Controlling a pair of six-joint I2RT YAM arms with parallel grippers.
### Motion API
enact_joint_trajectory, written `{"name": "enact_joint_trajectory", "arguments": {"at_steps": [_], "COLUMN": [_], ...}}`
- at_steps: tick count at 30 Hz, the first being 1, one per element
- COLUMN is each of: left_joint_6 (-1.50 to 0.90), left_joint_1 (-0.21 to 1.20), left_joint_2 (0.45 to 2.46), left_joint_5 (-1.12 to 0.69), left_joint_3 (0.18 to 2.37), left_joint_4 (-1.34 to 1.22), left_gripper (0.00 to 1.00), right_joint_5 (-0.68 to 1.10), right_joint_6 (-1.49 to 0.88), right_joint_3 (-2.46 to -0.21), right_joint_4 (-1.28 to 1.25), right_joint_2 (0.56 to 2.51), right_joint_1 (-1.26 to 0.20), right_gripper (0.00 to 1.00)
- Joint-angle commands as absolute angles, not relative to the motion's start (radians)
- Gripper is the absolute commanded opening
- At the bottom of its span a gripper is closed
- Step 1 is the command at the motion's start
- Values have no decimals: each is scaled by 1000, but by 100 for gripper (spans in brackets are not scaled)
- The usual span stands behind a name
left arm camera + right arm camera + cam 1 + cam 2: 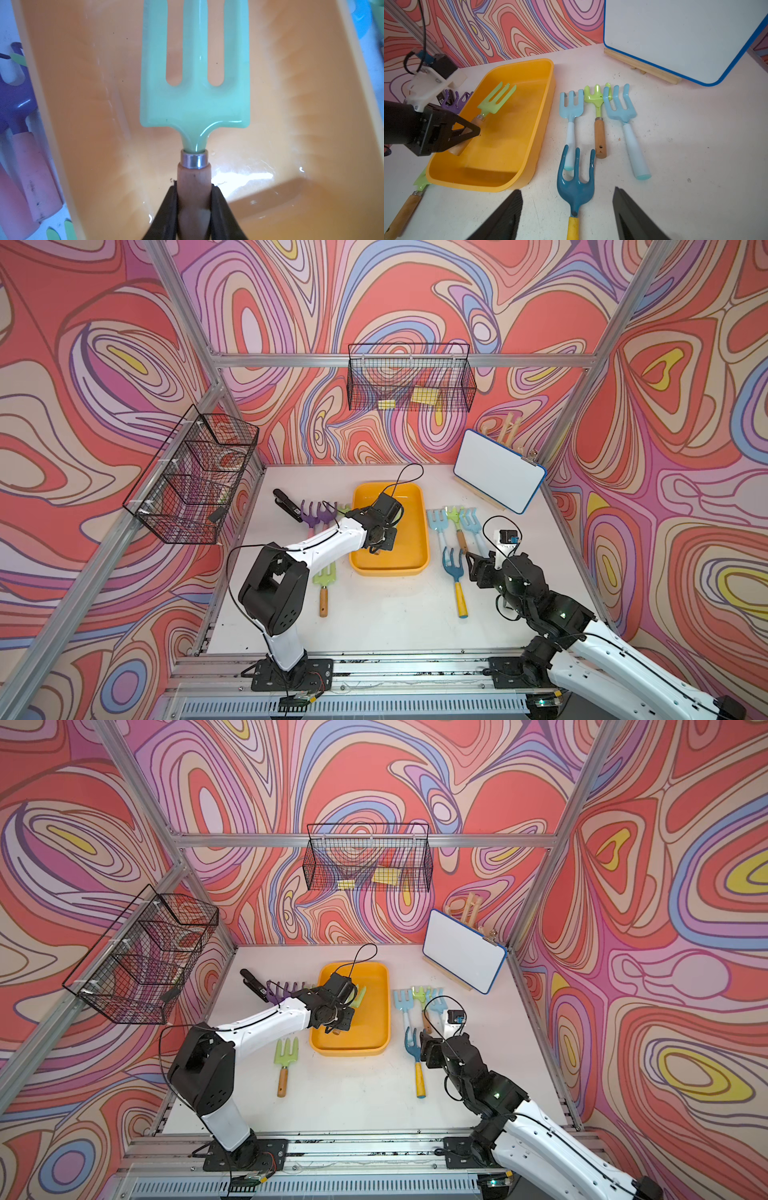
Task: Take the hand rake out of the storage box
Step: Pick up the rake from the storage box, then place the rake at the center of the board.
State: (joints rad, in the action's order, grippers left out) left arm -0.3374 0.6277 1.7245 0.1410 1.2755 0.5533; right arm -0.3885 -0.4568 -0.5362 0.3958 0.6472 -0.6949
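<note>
A white surface [374, 626], walled in by swirling red, pink and purple panels, is carrying a scatter of garden tools while two robot arms are leaning over it. A blank whiteboard [498, 472] with a blue edge is leaning on a wooden easel at the far right corner. A long wire basket [409, 381] is hanging on the back rail and a tiered wire basket [191, 485] is hanging on the left rail.

The storage box [415, 526], a shallow yellow-orange tray, is sitting near the middle of the surface. The left hand [194, 193] is sitting low over its near end, black fingers [164, 212] pinching the wooden handle of the hand rake [194, 99] just behind the metal collar. The rake's pale green three-pronged head is pointing toward the box's far end and lying within its walls; whether it is touching the floor cannot be told.

The right hand [568, 214] is hovering with fingers spread, holding nothing, over a dark teal rake [575, 191] with a yellow handle, right of the box. Beyond it, a light blue rake [571, 106], a lime green rake [598, 97] and a second light blue rake [620, 110] are lying side by side.

Left of the box, a green fork [324, 593] with a wooden handle is lying partly under the left arm. Purple rakes [316, 512] are resting beside a black stapler [286, 502], whose white label is too small to read.
</note>
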Motion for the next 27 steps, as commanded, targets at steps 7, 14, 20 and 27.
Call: {"name": "enact_joint_trajectory", "arguments": {"at_steps": [7,14,20,27], "left_joint_6": [-275,-239,-211,-176], "left_joint_1": [642,674,712,747], "left_joint_2": [1598,1506,1435,1366], "left_joint_5": [130,116,119,98], "left_joint_3": [1222,1178,1141,1077], "left_joint_4": [555,559,560,531], "left_gripper": [5,5,4,4], "right_joint_5": [-408,-410,-419,-424], "right_joint_6": [-451,-447,-449,-451], "right_joint_3": [-523,-524,-519,-516], "right_joint_4": [379,379,377,375], "right_joint_2": [663,666,653,649], "right_joint_1": [-692,-692,-692,-692], "right_gripper": [73,73,73,73]}}
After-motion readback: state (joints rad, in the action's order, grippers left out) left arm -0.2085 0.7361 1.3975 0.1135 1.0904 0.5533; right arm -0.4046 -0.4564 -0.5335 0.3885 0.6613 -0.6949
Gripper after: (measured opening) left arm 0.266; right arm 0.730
